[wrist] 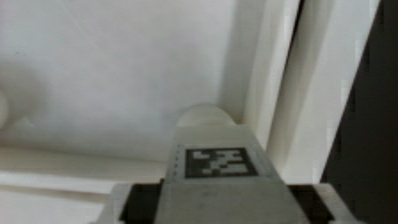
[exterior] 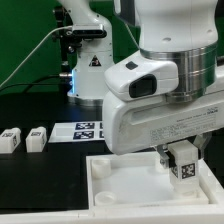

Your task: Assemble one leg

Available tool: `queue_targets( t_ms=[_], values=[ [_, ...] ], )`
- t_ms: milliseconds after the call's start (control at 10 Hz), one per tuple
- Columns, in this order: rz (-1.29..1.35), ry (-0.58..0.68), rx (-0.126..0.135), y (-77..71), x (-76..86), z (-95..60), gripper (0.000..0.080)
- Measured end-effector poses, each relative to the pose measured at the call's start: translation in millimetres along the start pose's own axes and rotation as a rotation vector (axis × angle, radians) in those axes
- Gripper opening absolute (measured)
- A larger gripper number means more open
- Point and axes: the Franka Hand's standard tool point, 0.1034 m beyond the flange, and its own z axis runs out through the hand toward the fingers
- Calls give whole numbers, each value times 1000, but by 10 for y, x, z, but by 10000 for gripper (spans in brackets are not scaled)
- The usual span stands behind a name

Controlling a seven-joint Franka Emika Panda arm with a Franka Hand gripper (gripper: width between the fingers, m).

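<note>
Wrist view is showing the leg [wrist: 217, 165] sitting tight between the jaws, which are squeezing it from both sides, with its black-and-white tag facing the camera. Under it the big white tabletop [wrist: 107, 90] is lying flat, and the leg is showing close beside the tabletop's raised rim. In the exterior view the arm [exterior: 160, 80] is holding that leg at the part of the tabletop on the exterior view's right. I think the picking-up part is looking done, and the screwing into a corner hole is looking like the job left to do. I cannot tell if the leg is touching the tabletop yet. Two spare legs [exterior: 37, 138] are waiting close together on the exterior view's left. The surface [exterior: 40, 185] is looking black and flat, with the marker board [exterior: 86, 129] lying just beyond the tabletop. A green curtain [exterior: 20, 40] is hanging far at the back.
</note>
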Motion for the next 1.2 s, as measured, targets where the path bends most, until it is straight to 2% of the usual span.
queue_targets(
  t_ms=[100, 400, 500, 700, 800, 1000, 1200],
  values=[
    [34, 0, 1, -8, 4, 1, 289],
    [390, 18, 6, -100, 61, 10, 289],
    [527, 24, 34, -97, 77, 10, 289],
    [913, 71, 118, -72, 93, 14, 291],
    [1086, 93, 141, -102, 83, 21, 291],
    [1319, 90, 158, -144, 79, 32, 291],
    [1517, 70, 200, -145, 93, 34, 291]
  ],
)
